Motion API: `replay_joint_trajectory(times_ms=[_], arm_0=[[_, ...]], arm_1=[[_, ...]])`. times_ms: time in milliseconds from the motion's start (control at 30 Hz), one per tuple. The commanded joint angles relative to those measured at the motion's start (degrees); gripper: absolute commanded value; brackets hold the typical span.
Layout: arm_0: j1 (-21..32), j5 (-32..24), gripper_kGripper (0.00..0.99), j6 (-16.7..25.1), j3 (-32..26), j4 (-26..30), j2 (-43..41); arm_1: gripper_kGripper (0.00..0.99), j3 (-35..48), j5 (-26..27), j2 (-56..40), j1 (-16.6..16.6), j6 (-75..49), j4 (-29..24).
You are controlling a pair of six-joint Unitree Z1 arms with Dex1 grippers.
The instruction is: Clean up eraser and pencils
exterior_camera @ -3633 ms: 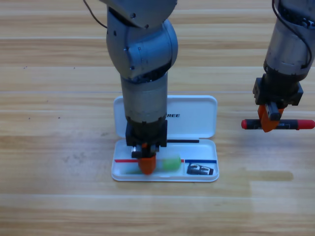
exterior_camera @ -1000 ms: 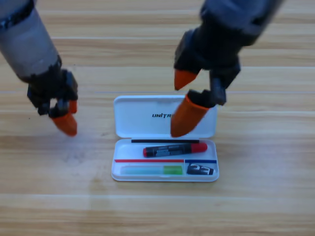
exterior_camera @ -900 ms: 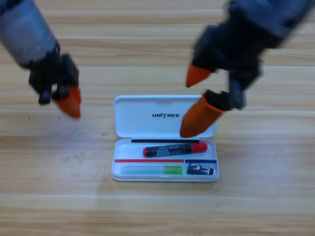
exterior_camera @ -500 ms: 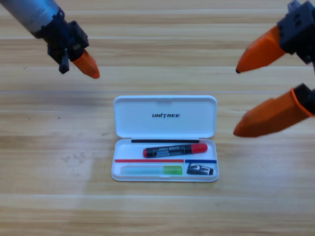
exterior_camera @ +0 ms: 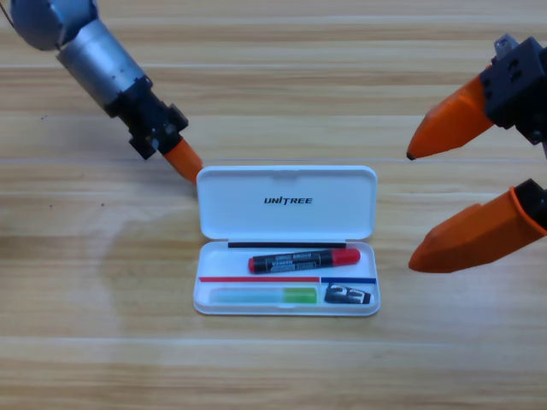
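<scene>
High view: white case (exterior_camera: 286, 198) open on counter (exterior_camera: 85, 342); right gripper (exterior_camera: 440, 201) far right, fingers wide; left gripper (exterior_camera: 184, 161) at lid's far-left corner, fingers I cannot tell. Pencils (exterior_camera: 303, 259) and eraser (exterior_camera: 349, 295) inside: light, stiff; I'd grip mid-barrel.

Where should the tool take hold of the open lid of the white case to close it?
At the lid's far long edge, coming from the table side behind it. The lid lies flat, hinged along the tray edge, so the far rim is the free part. The left tool is already near its upper-left corner.
</scene>
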Motion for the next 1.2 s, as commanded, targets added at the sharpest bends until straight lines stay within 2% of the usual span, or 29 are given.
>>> replay_joint_trajectory(times_ms=[33, 200, 567, 767, 1200], arm_0=[[-2.94, -2.91, 0.000, 0.94, 0.01, 1.89, 3.17], [-5.23, -4.05, 0.000, 0.67, 0.19, 2.86, 1.85], [-10.68, -4.14, 0.000, -2.75, 0.27, 2.86, -1.84], [-11.64, -3.88, 0.000, -4.07, 0.54, 2.86, -3.16], [-14.28, -0.89, 0.000, -4.07, 4.14, 1.80, -4.39]], arm_1=[[0.990, 1.95, 1.50, -2.24, 0.81, 0.73, -0.77], [0.990, 2.66, 1.76, -2.15, 0.72, 0.73, -0.95], [0.990, 3.97, 2.99, -1.71, 0.81, 0.73, -1.83], [0.990, 3.97, 3.43, -1.54, 0.81, 0.82, -1.83], [0.990, 4.06, 4.49, -0.84, 0.81, 1.34, -2.18]])
